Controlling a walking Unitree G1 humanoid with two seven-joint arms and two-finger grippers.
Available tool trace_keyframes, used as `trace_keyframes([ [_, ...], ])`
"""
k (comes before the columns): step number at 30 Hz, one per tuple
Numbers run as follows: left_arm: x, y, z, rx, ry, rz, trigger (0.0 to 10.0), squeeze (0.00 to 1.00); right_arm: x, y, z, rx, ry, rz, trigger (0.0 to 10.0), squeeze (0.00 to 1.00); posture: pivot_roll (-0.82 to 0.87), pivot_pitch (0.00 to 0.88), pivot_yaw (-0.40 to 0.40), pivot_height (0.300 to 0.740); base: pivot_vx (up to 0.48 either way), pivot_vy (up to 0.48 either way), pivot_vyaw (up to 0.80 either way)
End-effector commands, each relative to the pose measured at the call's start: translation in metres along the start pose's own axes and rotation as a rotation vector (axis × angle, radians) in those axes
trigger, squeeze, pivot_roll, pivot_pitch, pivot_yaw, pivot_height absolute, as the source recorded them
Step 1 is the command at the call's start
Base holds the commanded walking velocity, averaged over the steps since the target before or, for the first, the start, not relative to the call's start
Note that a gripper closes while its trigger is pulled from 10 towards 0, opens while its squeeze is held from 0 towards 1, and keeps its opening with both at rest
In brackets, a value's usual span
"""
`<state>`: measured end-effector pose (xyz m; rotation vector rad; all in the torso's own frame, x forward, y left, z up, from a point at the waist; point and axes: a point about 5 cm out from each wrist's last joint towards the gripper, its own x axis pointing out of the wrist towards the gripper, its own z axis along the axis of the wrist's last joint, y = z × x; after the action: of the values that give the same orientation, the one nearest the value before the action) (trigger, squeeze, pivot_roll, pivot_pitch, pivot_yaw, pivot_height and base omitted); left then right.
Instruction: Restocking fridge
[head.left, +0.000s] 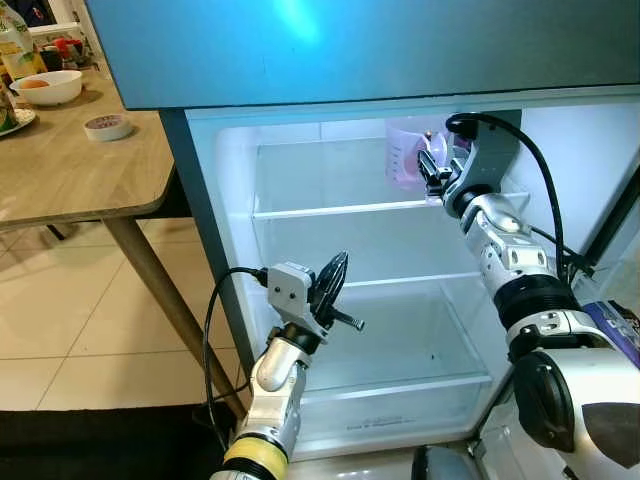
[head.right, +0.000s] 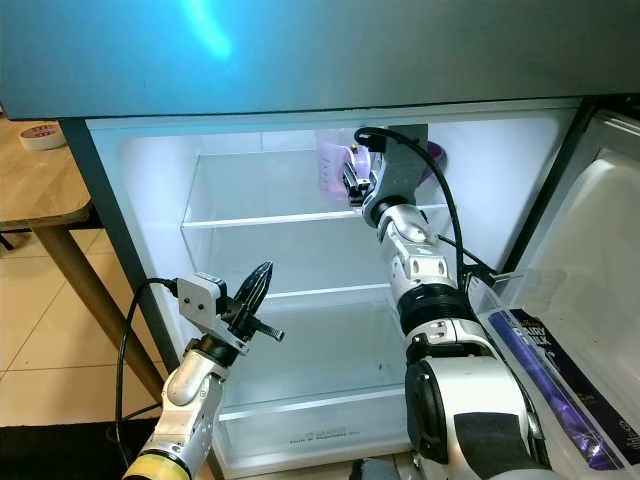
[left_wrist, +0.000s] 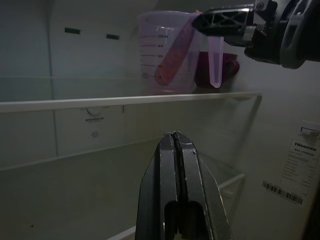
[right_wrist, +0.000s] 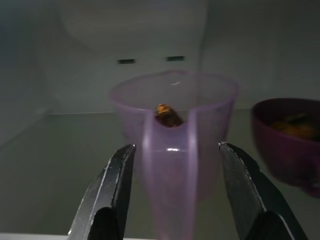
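Left eye view: An open fridge (head.left: 230, 250) is seen with glass shelves. A translucent purple measuring jug (head.left: 405, 155) is located on the top shelf (head.left: 330, 210), toward the robot's right. The right gripper (head.left: 432, 172) is raised to the level of that shelf, directly at the jug's handle side. The left gripper (head.left: 335, 285) is held lower, in front of the middle shelf, with its fingers pressed together on nothing. A wooden table (head.left: 70, 170) is positioned to the robot's left of the fridge; a white bowl (head.left: 47, 87) and a roll of tape (head.left: 108, 127) are placed on it.

Right eye view: The same arrangement is presented. The fridge door (head.right: 590, 330) is seen swung open on the robot's right, with a dark packet (head.right: 560, 385) lodged in its door shelf.

Left wrist view: The two black fingers (left_wrist: 182, 200) of the left gripper are shown shut against each other, empty. Beyond them, the jug is seen upright on the top shelf, with a dark purple bowl (left_wrist: 220, 70) just beside it. The right gripper is visible by the jug's handle.

Right wrist view: The fingers (right_wrist: 112, 190) of the right gripper are spread apart, one on each side of the jug's handle (right_wrist: 167, 185); contact with the handle cannot be confirmed. A small brown object (right_wrist: 167, 115) is visible inside the jug. The purple bowl is seen beside the jug with orange-brown contents, blurred.
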<state>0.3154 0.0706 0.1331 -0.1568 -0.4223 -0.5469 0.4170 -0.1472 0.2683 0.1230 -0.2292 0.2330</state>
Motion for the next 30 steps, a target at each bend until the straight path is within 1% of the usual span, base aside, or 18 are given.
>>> trace_keyframes([
  [1,0.0,-0.003,-0.001,-0.014,0.0,-0.001,10.0,0.0,-0.001,-0.006,0.03,0.038,-0.131,0.05,10.0,0.0,-0.08,0.0,0.011,0.53,0.0,0.0,0.0],
  [2,0.0,-0.003,-0.001,-0.014,0.0,-0.001,10.0,0.0,-0.001,-0.006,0.03,0.038,-0.131,0.05,10.0,0.0,-0.08,0.0,0.011,0.53,0.0,0.0,0.0],
  [3,0.0,-0.003,-0.001,-0.014,0.002,-0.002,10.0,0.0,-0.004,-0.007,0.031,0.047,-0.144,0.1,10.0,0.0,-0.08,0.0,0.011,0.53,0.0,0.0,0.0],
  [4,0.0,-0.003,-0.001,-0.014,0.002,-0.002,10.0,0.0,-0.004,-0.007,0.031,0.047,-0.144,0.1,10.0,0.0,-0.08,0.0,0.011,0.53,0.0,0.0,0.0],
  [7,-0.001,-0.004,-0.002,-0.016,0.009,-0.004,10.0,0.0,-0.014,-0.013,0.032,0.042,-0.161,0.164,10.0,0.0,-0.08,0.0,0.013,0.53,0.0,0.0,0.0],
  [10,-0.001,-0.004,-0.003,-0.016,0.011,-0.005,10.0,0.0,-0.019,-0.016,0.034,0.031,-0.171,0.178,10.0,0.0,-0.08,0.0,0.013,0.53,0.0,0.0,0.0],
  [12,-0.001,-0.004,-0.003,-0.016,0.011,-0.005,10.0,0.0,-0.019,-0.016,0.034,0.031,-0.171,0.178,10.0,0.0,-0.08,0.0,0.013,0.53,0.0,0.0,0.0],
  [13,-0.002,-0.004,-0.003,-0.016,0.01,-0.005,10.0,0.0,-0.022,-0.018,0.034,0.013,-0.174,0.196,10.0,0.0,-0.08,0.0,0.014,0.53,0.0,0.0,0.0],
  [14,-0.002,-0.004,-0.003,-0.016,0.01,-0.005,10.0,0.0,-0.022,-0.018,0.034,0.013,-0.174,0.196,10.0,0.0,-0.08,0.0,0.014,0.53,0.0,0.0,0.0],
  [16,-0.001,-0.004,-0.002,-0.016,0.01,-0.005,10.0,0.0,-0.032,-0.021,0.035,-0.015,-0.179,0.255,10.0,0.0,-0.08,0.0,0.017,0.53,0.0,0.0,0.0],
  [19,-0.002,-0.003,-0.003,-0.017,0.014,-0.005,10.0,0.0,-0.053,-0.019,0.03,-0.046,-0.168,0.412,10.0,0.0,-0.08,0.0,0.018,0.53,0.0,0.0,0.0],
  [20,-0.002,-0.003,-0.003,-0.017,0.014,-0.005,10.0,0.0,-0.053,-0.019,0.03,-0.046,-0.168,0.412,10.0,0.0,-0.08,0.0,0.018,0.53,0.0,0.0,0.0],
  [22,-0.003,-0.003,-0.003,-0.018,0.017,-0.005,10.0,0.0,-0.062,-0.018,0.025,-0.057,-0.141,0.464,10.0,0.0,-0.08,0.0,0.022,0.53,0.0,0.0,0.0],
  [24,-0.003,-0.002,-0.003,-0.018,0.018,-0.005,10.0,0.0,-0.065,-0.017,0.023,-0.059,-0.13,0.476,10.0,0.0,-0.08,0.0,0.022,0.53,0.0,0.0,0.0],
  [25,-0.003,-0.002,-0.004,-0.018,0.022,-0.006,10.0,0.0,-0.073,-0.013,0.014,-0.058,-0.095,0.541,10.0,0.0,-0.08,0.0,0.022,0.53,0.0,0.0,0.0],
  [27,-0.004,-0.002,-0.005,-0.021,0.027,-0.008,10.0,0.0,-0.085,-0.006,0.004,-0.061,-0.058,0.642,10.0,0.0,-0.08,0.0,0.023,0.53,0.0,0.0,0.0],
  [28,-0.004,-0.002,-0.005,-0.021,0.027,-0.008,10.0,0.0,-0.085,-0.006,0.004,-0.061,-0.058,0.642,10.0,0.0,-0.08,0.0,0.023,0.53,0.0,0.0,0.0],
  [30,-0.005,-0.003,-0.007,-0.025,0.036,-0.009,10.0,0.0,-0.094,0.002,-0.005,-0.044,-0.019,0.725,10.0,0.0,-0.08,0.0,0.024,0.53,0.0,0.0,0.0],
])
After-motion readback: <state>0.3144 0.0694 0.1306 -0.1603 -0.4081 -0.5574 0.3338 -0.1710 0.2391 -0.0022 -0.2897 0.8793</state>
